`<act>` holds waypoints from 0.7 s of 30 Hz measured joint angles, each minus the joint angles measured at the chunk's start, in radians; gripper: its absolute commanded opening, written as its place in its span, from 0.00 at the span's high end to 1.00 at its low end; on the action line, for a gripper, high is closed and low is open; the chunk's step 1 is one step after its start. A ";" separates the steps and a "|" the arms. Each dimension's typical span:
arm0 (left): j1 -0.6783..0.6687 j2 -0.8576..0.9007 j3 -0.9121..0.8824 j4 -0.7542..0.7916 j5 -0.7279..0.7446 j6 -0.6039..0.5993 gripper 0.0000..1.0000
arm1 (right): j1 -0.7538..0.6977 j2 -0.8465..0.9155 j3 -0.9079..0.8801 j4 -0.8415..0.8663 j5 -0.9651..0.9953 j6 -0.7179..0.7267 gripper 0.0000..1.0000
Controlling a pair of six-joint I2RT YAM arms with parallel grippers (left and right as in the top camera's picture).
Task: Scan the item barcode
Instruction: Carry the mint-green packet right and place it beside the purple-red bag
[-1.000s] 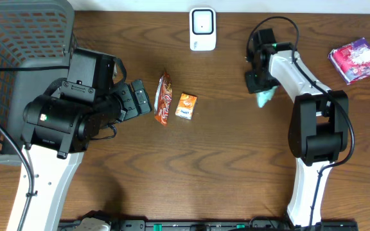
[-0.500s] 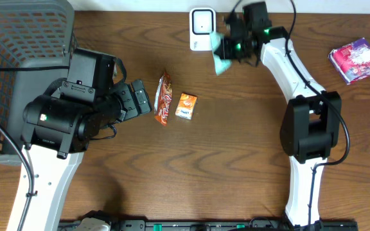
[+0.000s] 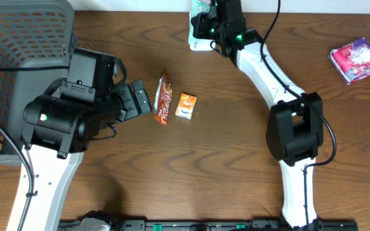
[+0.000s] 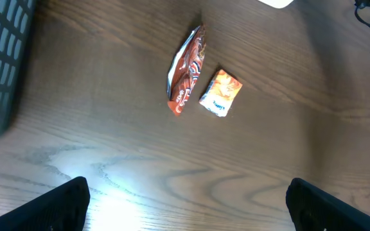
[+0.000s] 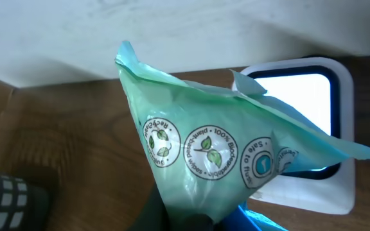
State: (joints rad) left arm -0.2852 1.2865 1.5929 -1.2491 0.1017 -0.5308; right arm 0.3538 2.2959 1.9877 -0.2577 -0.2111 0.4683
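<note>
The right end effector [image 3: 211, 22] pinches the green packet [image 5: 204, 128], holding it just ahead over the scanner [image 5: 320, 200] — a second ago it hung well off to one side. The crumpled film may hide the barcode from the window — no read. The left end effector [image 4: 185, 212] is spread wide.

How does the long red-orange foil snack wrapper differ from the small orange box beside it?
The long red-orange foil snack wrapper is narrow, crinkled and longer; the small orange box is squat and flat-sided. The wrapper is darker, reddish; the box brighter orange with a white end. Both lie on the wooden table, close together.
</note>
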 measured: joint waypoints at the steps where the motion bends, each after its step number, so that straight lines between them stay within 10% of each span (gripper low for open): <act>1: 0.000 0.000 0.000 0.000 0.000 0.000 0.02 | -0.001 0.001 0.000 -0.005 0.013 0.003 0.99; 10: 0.000 0.000 0.000 0.000 0.000 0.000 0.02 | -0.158 0.000 0.026 -0.250 0.070 0.002 0.99; 21: 0.000 0.000 0.000 0.000 0.000 0.000 0.02 | -0.708 -0.058 0.072 -0.654 0.169 0.035 0.99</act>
State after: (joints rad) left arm -0.2852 1.2869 1.5929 -1.2491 0.1017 -0.5308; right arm -0.3542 2.2375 2.0602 -0.9119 -0.0418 0.5030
